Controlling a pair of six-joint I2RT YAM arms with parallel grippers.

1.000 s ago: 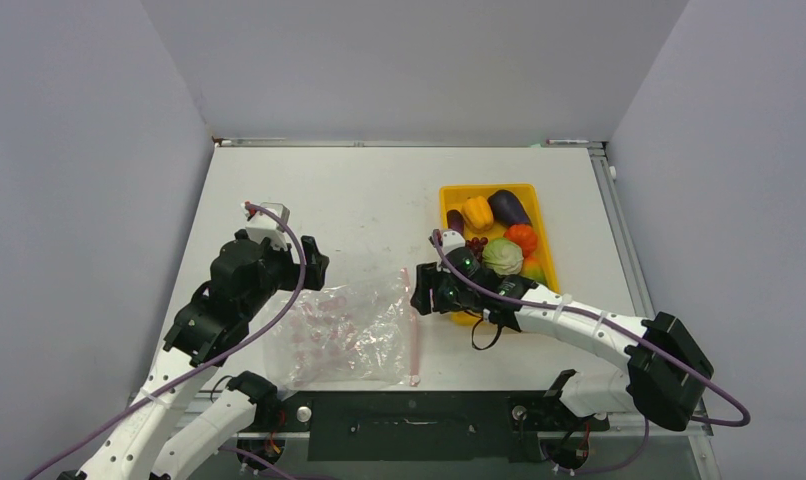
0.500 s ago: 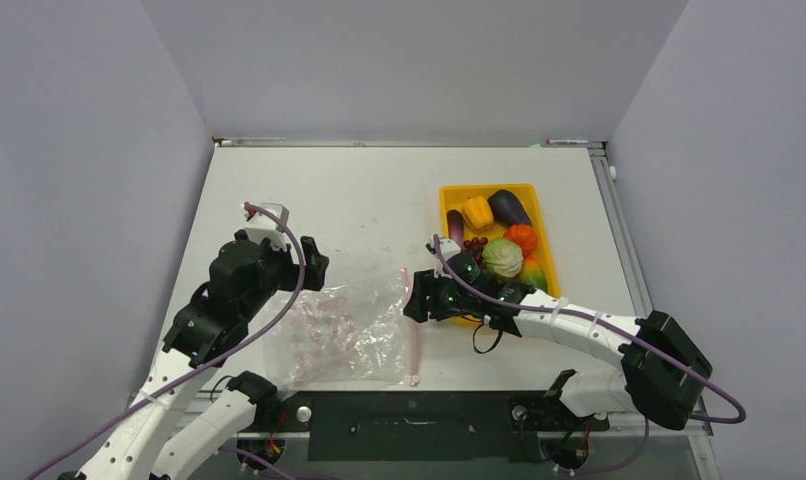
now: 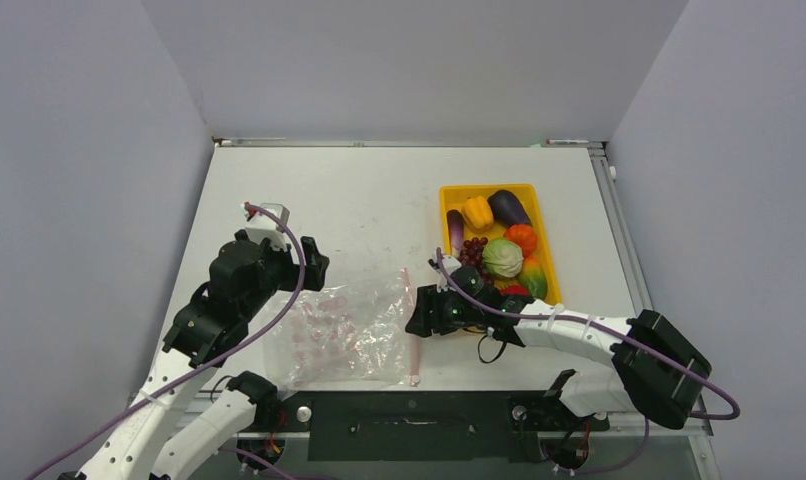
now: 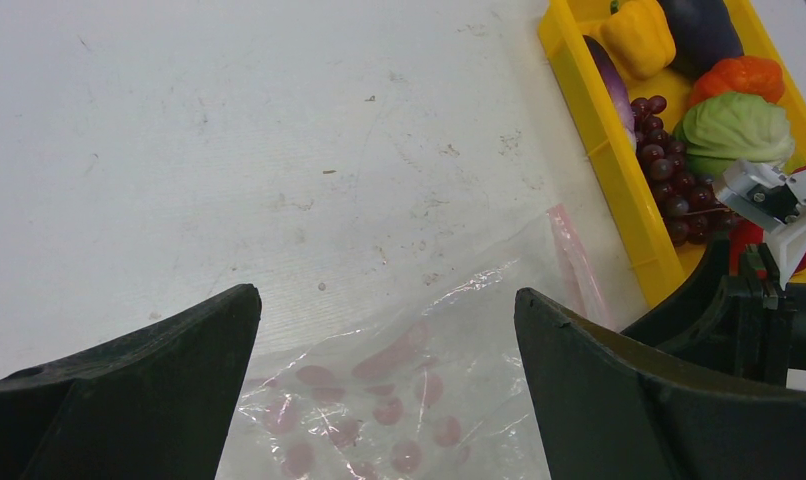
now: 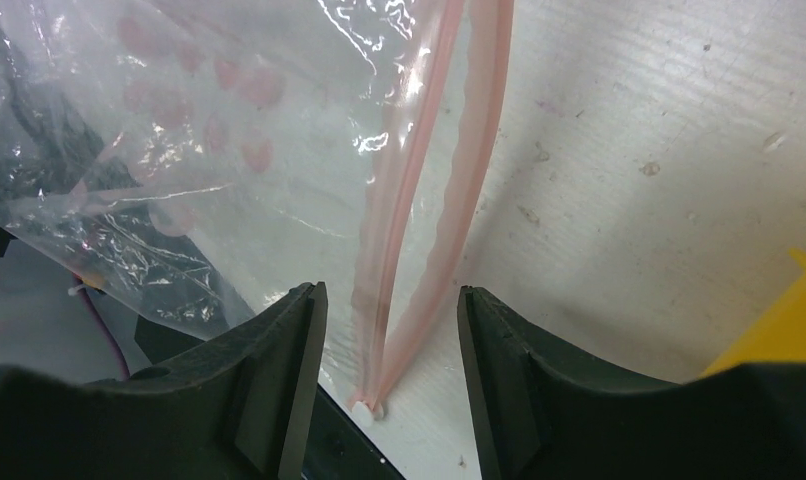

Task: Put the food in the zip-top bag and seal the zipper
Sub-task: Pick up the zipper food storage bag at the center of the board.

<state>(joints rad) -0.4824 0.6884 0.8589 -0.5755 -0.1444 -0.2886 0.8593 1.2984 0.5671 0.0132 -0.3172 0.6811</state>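
Observation:
The zip-top bag lies flat and crumpled on the table between my arms, clear with pink dots. Its zipper runs along the right edge, and its two pink strips stand parted. My right gripper hangs over that mouth, open. Its jaws straddle both strips without touching them. My left gripper is wide open above the bag's far left corner, dotted plastic showing between its fingers. The food sits in the yellow tray: grapes, pepper, eggplant.
The yellow tray stands right of the bag, its near end just behind my right wrist. The table's near edge lies just past the zipper's end. White table stretches behind the bag.
My right gripper has slid towards the near edge along the bag's mouth, away from the tray. The left arm and the bag have stayed put.

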